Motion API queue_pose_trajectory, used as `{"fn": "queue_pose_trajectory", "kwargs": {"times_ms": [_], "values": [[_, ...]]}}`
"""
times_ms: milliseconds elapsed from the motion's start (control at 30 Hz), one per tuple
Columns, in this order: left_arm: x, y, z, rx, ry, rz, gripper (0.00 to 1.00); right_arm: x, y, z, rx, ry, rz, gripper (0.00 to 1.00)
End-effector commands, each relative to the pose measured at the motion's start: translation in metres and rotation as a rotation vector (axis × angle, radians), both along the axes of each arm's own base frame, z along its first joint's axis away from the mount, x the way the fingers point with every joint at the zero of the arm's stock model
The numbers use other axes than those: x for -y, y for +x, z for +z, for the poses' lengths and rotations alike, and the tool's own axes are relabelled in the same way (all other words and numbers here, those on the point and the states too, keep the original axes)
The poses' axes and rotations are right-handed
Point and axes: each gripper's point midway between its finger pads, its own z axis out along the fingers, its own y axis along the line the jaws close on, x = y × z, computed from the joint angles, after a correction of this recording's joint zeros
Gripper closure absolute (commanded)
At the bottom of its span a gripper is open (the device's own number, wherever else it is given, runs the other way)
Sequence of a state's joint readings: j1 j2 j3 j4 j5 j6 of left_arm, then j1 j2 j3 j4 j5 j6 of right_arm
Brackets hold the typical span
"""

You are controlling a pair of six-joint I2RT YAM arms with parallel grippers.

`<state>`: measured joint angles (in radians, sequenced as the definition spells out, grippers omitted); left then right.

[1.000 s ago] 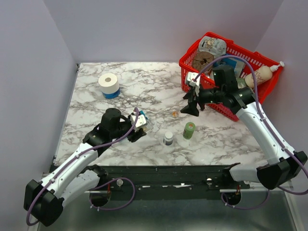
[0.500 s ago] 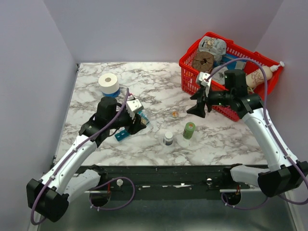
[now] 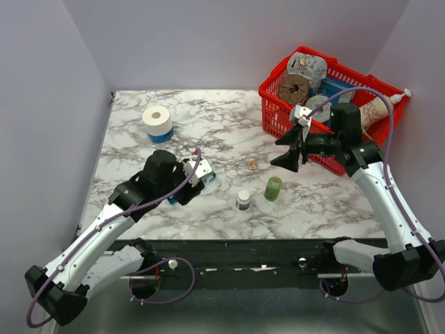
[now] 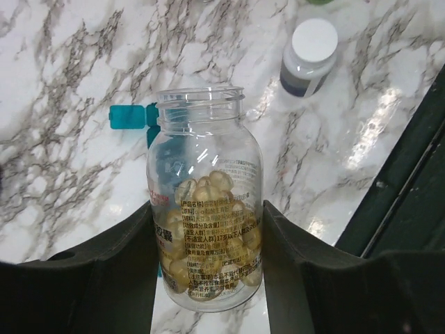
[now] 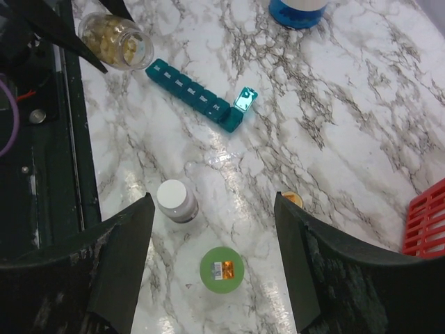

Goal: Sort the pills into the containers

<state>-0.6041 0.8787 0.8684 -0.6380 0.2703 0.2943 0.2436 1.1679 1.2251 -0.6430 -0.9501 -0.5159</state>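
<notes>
My left gripper [image 3: 194, 181] is shut on the clear, uncapped pill bottle [image 4: 205, 195] and holds it above the table. Yellowish-brown pills [image 4: 212, 229] fill its lower half. The bottle also shows in the right wrist view [image 5: 117, 38]. The blue pill-organiser strip [image 5: 193, 93] lies on the marble beside the bottle, with the lid [image 5: 245, 99] of one end compartment open. A piece of the strip [image 4: 128, 116] shows behind the bottle. The tan cap [image 3: 252, 164] lies loose on the table. My right gripper [image 3: 289, 149] is open and empty, above the cap and the small bottles.
A green bottle [image 3: 273, 188] and a white bottle [image 3: 243, 200] stand near the front middle. A red plastic basket [image 3: 264, 89] full of items sits at the back right. A white roll on a blue base [image 3: 157, 122] stands at the back left.
My left arm moved only slightly, still holding the bottle near the strip. My right gripper moved only slightly to the right.
</notes>
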Motion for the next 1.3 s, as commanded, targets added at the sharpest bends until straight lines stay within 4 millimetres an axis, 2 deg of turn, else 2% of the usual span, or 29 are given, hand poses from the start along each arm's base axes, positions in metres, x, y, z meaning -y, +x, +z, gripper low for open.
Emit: {"fn": "queue_pose_trajectory", "kwargs": {"times_ms": [0, 33, 100, 200, 233, 300, 333, 367, 400, 467, 500, 533, 633, 700, 733, 767, 933, 1067, 1267], "values": [[-0.012, 0.026, 0.009, 0.038, 0.133, 0.018, 1.00, -0.003, -0.006, 0.003, 0.006, 0.041, 0.041, 0.21], [-0.014, 0.016, 0.001, -0.093, 0.132, 0.029, 1.00, -0.003, -0.005, 0.002, 0.006, 0.043, 0.042, 0.21], [-0.004, 0.012, -0.001, -0.216, 0.107, 0.034, 1.00, -0.004, -0.006, 0.001, 0.002, 0.046, 0.046, 0.21], [-0.010, 0.014, 0.002, -0.149, 0.094, 0.072, 1.00, -0.002, -0.006, -0.001, 0.002, 0.045, 0.042, 0.21], [-0.015, 0.021, 0.005, -0.084, 0.117, 0.101, 1.00, -0.002, -0.006, -0.003, 0.000, 0.048, 0.044, 0.21], [-0.024, 0.024, 0.000, -0.054, 0.192, 0.118, 1.00, -0.004, -0.007, -0.004, -0.009, 0.056, 0.054, 0.21], [-0.038, 0.016, -0.010, -0.105, 0.290, 0.151, 1.00, -0.004, -0.008, -0.005, -0.014, 0.058, 0.058, 0.21], [-0.028, 0.006, -0.011, -0.133, 0.324, 0.116, 1.00, -0.005, -0.007, -0.005, -0.020, 0.059, 0.060, 0.21], [-0.022, 0.005, -0.012, -0.178, 0.315, 0.140, 1.00, -0.005, -0.007, -0.005, -0.020, 0.061, 0.061, 0.21], [-0.004, 0.005, -0.002, -0.157, 0.220, 0.083, 1.00, -0.005, -0.007, -0.007, -0.025, 0.059, 0.061, 0.21], [-0.003, 0.006, 0.009, -0.085, 0.170, 0.060, 1.00, -0.005, -0.006, -0.006, -0.023, 0.058, 0.058, 0.21], [0.000, 0.012, -0.001, -0.037, 0.143, 0.039, 1.00, -0.005, -0.006, -0.007, -0.019, 0.057, 0.060, 0.21], [0.001, 0.010, -0.009, -0.059, 0.161, 0.017, 1.00, -0.004, -0.007, -0.010, -0.026, 0.056, 0.059, 0.21], [-0.010, 0.017, -0.019, -0.022, 0.227, 0.043, 1.00, -0.004, -0.006, -0.011, -0.024, 0.055, 0.057, 0.21], [-0.020, 0.017, -0.035, -0.033, 0.281, 0.045, 1.00, -0.004, -0.005, -0.012, -0.027, 0.054, 0.057, 0.21], [-0.024, 0.019, -0.039, -0.025, 0.312, 0.037, 1.00, -0.005, -0.005, -0.013, -0.030, 0.053, 0.057, 0.21], [-0.015, 0.037, -0.043, 0.059, 0.265, -0.010, 1.00, -0.005, -0.004, -0.021, -0.057, 0.053, 0.062, 0.21], [-0.031, 0.059, -0.053, 0.051, 0.295, 0.021, 1.00, -0.005, -0.004, -0.026, -0.065, 0.050, 0.066, 0.21], [-0.033, 0.078, -0.066, 0.078, 0.339, -0.036, 1.00, -0.006, -0.003, -0.036, -0.079, 0.048, 0.069, 0.21]]}}
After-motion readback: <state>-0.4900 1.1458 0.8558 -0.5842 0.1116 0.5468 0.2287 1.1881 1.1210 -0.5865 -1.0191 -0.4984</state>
